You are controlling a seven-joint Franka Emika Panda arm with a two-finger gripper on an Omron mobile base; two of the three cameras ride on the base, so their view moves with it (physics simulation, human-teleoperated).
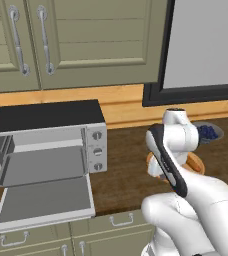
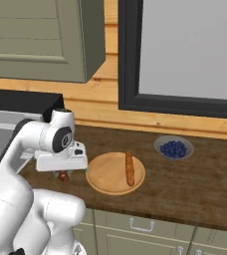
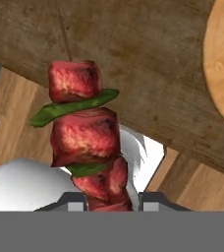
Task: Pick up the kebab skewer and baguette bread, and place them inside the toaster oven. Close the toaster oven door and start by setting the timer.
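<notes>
Nearest the hand camera, the kebab skewer (image 3: 87,147) stood pinched at its lower end between the gripper (image 3: 113,201) tips, lifted above the counter (image 3: 148,88). Gripped so near one end, it risked pivoting or slipping during transfer. At 9 o'clock the toaster oven (image 1: 51,135) waited, door (image 1: 46,202) down; the baguette bread (image 2: 130,168) lay on its board (image 2: 108,174).

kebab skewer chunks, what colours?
Dark red meat chunks with green slices between on the kebab skewer. Hand view shows it best.
</notes>
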